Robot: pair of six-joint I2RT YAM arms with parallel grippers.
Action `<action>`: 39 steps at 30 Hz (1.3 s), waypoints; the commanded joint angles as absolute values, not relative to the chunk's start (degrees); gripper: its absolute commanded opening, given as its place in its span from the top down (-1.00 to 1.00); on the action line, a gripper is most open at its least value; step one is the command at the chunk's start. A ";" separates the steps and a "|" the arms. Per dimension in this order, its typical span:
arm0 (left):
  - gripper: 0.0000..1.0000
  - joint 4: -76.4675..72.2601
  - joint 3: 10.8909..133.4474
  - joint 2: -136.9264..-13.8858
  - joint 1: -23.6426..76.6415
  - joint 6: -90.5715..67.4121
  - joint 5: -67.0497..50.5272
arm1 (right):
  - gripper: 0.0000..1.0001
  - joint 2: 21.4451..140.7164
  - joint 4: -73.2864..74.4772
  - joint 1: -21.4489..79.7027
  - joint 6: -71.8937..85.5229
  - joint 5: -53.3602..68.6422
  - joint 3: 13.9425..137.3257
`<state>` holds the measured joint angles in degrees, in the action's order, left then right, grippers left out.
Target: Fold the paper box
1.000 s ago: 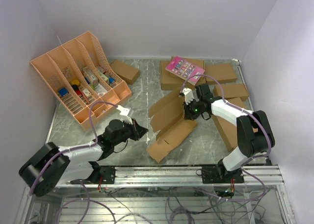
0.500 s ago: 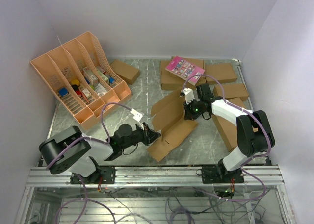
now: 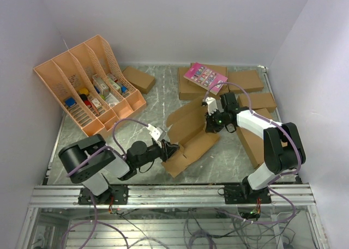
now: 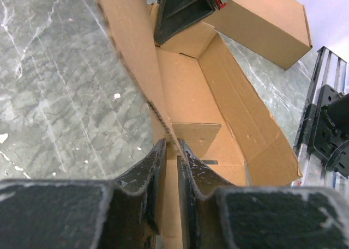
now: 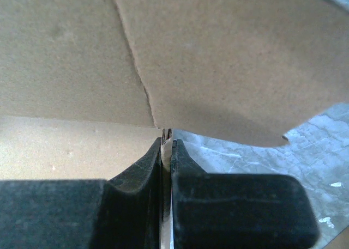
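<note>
The paper box is a brown die-cut sheet lying partly folded in the middle of the table, its long walls raised. My left gripper is at its near left end, slightly open around the edge of the left wall, which runs between the fingers. My right gripper is at the far right end, shut on a thin cardboard edge of the box. It also shows in the left wrist view. The box's floor and right wall show in the left wrist view.
An orange file rack stands at the back left. A brown box with a pink card and several closed brown boxes lie at the back and right; one lies by the rack. A metal rail runs along the front.
My left arm has swung right from the bare table to the box's near end and its gripper is opening slightly around the left wall, which now stands higher. The right gripper has stayed on the far end.
</note>
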<state>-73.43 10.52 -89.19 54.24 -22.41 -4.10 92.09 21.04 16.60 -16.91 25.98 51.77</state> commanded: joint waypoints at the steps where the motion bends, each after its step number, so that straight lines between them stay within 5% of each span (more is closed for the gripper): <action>1: 0.50 -90.00 9.29 -93.83 54.58 -15.67 -2.90 | 1.00 92.86 22.98 16.99 -17.40 33.24 53.35; 21: 0.40 -99.03 10.07 -97.52 54.60 -12.20 -5.48 | 1.00 94.89 25.33 16.97 -18.85 39.77 54.22; 39: -0.22 -98.14 3.60 -85.66 54.50 -7.67 -4.65 | 1.00 89.80 25.60 16.55 -21.66 45.00 53.64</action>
<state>-85.47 4.71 -89.25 54.61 -11.31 -6.92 93.25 22.06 15.68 -20.16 35.16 53.58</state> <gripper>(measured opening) 0.586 0.032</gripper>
